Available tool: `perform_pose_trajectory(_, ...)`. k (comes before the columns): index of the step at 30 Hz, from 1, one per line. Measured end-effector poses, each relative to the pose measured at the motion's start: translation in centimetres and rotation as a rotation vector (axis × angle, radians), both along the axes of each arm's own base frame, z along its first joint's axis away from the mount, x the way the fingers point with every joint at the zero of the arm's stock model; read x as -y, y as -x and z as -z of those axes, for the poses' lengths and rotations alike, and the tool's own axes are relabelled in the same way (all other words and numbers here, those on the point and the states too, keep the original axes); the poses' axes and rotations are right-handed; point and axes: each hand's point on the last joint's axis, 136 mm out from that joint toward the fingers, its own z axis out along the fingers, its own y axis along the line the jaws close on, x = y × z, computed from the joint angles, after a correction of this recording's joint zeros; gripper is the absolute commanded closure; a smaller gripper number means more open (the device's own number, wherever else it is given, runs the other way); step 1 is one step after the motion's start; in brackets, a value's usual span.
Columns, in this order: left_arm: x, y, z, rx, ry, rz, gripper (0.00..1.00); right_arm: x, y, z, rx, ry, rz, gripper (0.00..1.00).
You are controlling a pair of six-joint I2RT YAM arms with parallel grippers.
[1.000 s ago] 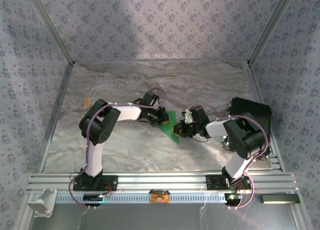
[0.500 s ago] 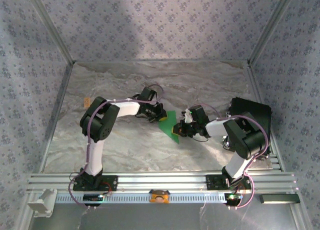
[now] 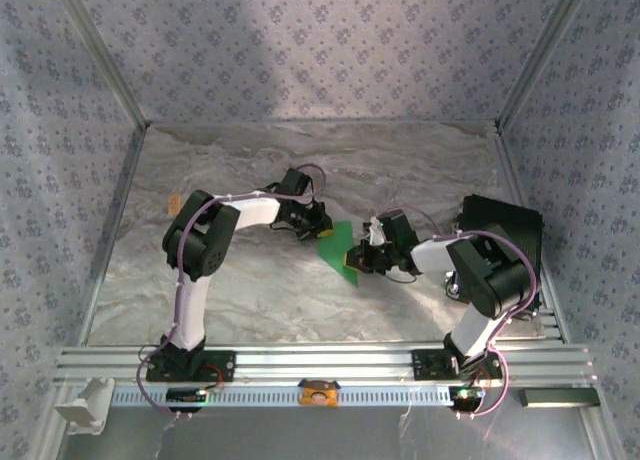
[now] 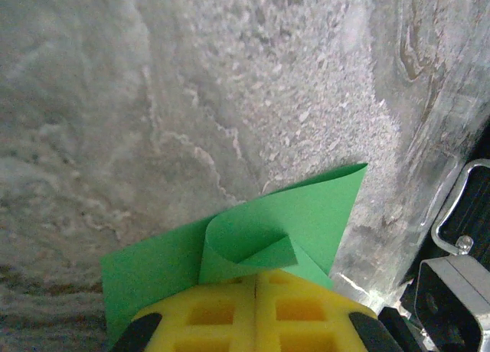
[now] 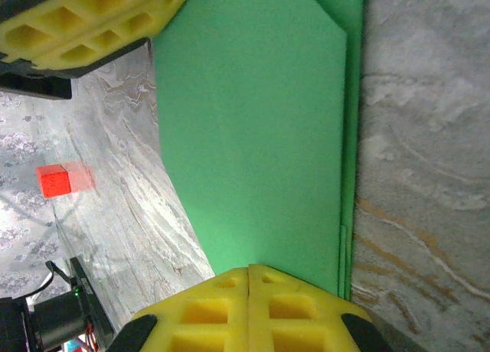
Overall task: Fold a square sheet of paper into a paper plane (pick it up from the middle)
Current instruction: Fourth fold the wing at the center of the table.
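Peering down from the top camera, the square sheet of paper (image 3: 340, 246) reads only as a small green patch near the middle of the marbled table (image 3: 250, 290), wedged between the left gripper (image 3: 322, 236) and the right gripper (image 3: 357, 261), its folds too small to make out. The wrist cameras fill in more. On the left wrist, the yellow pads (image 4: 207, 314) sit pressed together with the paper running in under them; one flap curls up into a loose roll in front of the tips, and the frame's lower edge cuts the sheet off. On the right wrist, the pads (image 5: 298, 314) are likewise closed on the paper's near edge, a doubled layer showing along its right side, while the left gripper's fingers press on the far corner. The pinch line itself is hidden by the pads. A small red block (image 5: 55, 180) lies on the table well apart from the sheet.
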Motion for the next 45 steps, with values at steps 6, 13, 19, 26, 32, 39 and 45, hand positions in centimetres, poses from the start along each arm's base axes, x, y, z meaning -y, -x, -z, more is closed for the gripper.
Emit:
perform_pose_trajectory(6,-1.0,-1.9,-0.1,0.031,-0.027,-0.043,1.0,0.0,0.0,0.0,0.001,0.0,-0.001,1.0)
perform_pose_trajectory(13,-1.9,-3.1,-0.1,0.049,-0.043,-0.076,1.0,0.0,0.0,0.0,0.005,0.001,-0.005,1.0)
perform_pose_trajectory(19,-2.1,-3.5,0.0,0.058,-0.052,-0.087,1.0,0.1,0.3,0.0,-0.013,-0.001,-0.01,1.0)
perform_pose_trajectory(26,-2.2,-3.7,-0.1,0.068,-0.066,-0.086,0.99,0.3,0.7,0.0,-0.023,0.003,-0.022,1.0)
perform_pose_trajectory(32,-3.0,-4.3,-0.8,0.107,-0.101,-0.116,0.96,0.4,1.0,0.0,-0.032,0.005,-0.03,1.0)
perform_pose_trajectory(39,-2.0,-2.9,-4.3,0.193,-0.069,-0.082,0.96,0.5,1.2,0.0,-0.038,0.004,-0.034,1.0)
perform_pose_trajectory(45,1.0,0.4,-3.5,0.169,-0.005,0.023,0.96,0.5,1.2,0.0,-0.044,0.007,-0.034,1.0)
